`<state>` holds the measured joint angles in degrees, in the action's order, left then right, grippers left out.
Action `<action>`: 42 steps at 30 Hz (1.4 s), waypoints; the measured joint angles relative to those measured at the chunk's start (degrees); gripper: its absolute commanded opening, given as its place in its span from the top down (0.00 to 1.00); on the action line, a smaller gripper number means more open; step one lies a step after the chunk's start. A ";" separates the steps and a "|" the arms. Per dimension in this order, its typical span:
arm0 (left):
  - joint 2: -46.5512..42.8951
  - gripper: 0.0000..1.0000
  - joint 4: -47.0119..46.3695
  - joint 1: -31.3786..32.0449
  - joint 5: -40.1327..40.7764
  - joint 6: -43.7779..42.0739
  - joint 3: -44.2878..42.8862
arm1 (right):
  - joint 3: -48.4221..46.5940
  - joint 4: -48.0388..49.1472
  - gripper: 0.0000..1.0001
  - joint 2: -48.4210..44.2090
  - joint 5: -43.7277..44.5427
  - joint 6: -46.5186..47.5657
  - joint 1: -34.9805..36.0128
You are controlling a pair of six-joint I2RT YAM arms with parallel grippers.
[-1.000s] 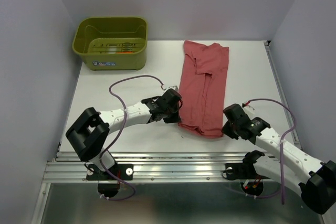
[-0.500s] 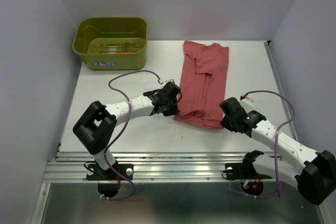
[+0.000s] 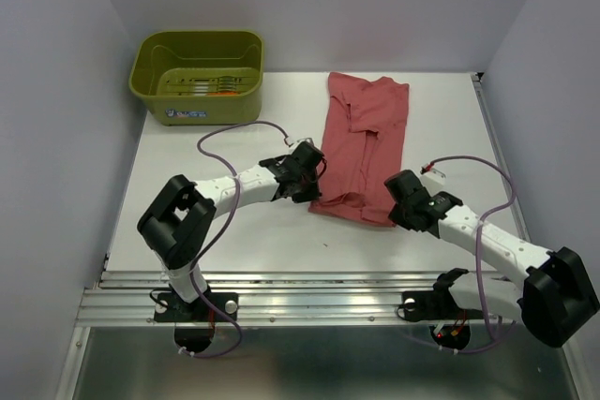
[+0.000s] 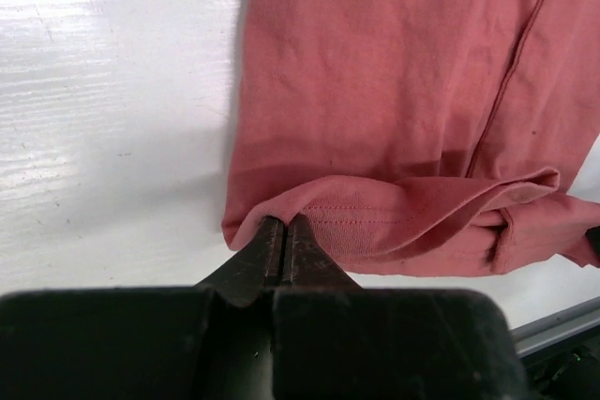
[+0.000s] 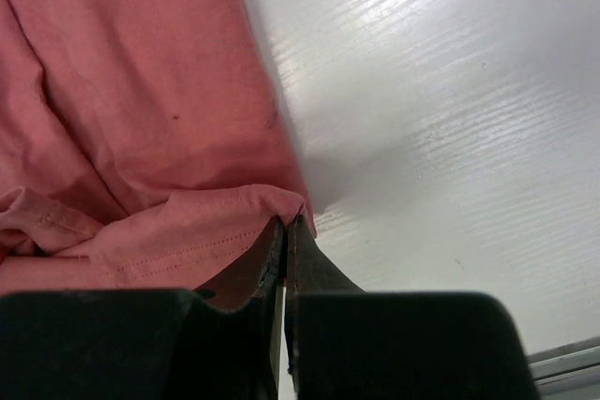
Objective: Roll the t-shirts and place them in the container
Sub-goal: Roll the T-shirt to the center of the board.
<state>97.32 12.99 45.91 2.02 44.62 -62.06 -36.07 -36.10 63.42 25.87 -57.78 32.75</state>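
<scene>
A dusty rose t-shirt (image 3: 363, 142) lies folded into a long strip on the white table, collar end far, hem end near. Its near hem is lifted and turned over onto the strip. My left gripper (image 3: 314, 192) is shut on the hem's left corner (image 4: 258, 222), as the left wrist view shows. At the right corner (image 5: 292, 205) of the same hem, my right gripper (image 3: 394, 205) is also shut, pinching cloth. The stitched hem band (image 4: 403, 227) curls between the two grips. An orange-red strip shows inside the green tub (image 3: 220, 93), too small to tell what it is.
An olive-green plastic tub (image 3: 199, 77) stands at the far left corner of the table. Purple cables (image 3: 225, 138) loop off both arms. The table's metal rail (image 3: 300, 292) runs along the near edge. Grey walls close in both sides.
Both grippers have carried the hem away from the near edge toward the collar, so the near end of the shirt has folded over itself and the strip looks shorter.
</scene>
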 measured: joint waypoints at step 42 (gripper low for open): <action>-10.23 0.46 -4.48 0.98 -1.73 -1.75 9.92 | 10.86 -1.51 0.51 -17.88 -17.18 -1.84 -0.07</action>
<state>87.09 8.51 46.89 0.30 42.87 -52.14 -25.21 -37.60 45.54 8.69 -59.61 32.69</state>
